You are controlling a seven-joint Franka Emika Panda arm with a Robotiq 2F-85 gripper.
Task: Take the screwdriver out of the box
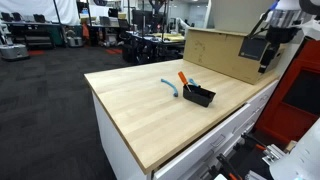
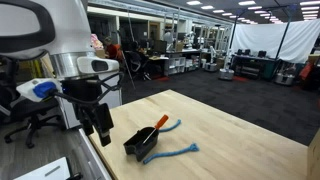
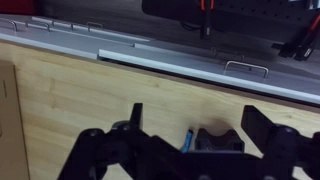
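The screwdriver [image 1: 184,78] is leaning inside the box [image 1: 199,96]. Its orange handle is sticking up over the rim of the box and its shaft is going down into it. The gripper [image 2: 101,128] is hanging in the air, off to the side of the box and well apart from it. In the wrist view its two fingers [image 3: 135,116] are standing apart with nothing between them. I am judging that the grasp is not yet begun.

Several things are looking risky to me. The box is looking small and light, and it is standing free on the table [image 1: 130,100]. If the fingers are coming down on the rim of the box instead of on the handle, the box is probably sliding or tipping. The handle is tilted, so a closing that is not lined up with it may be pushing it aside rather than catching it. If the shaft is catching on the wall of the box during the lift, the box may be rising together with the tool. A light-blue object [image 1: 170,86] is lying just beside the box, and a wide approach may be knocking it. The cardboard box [image 1: 222,52] behind the box is also standing near the arm.
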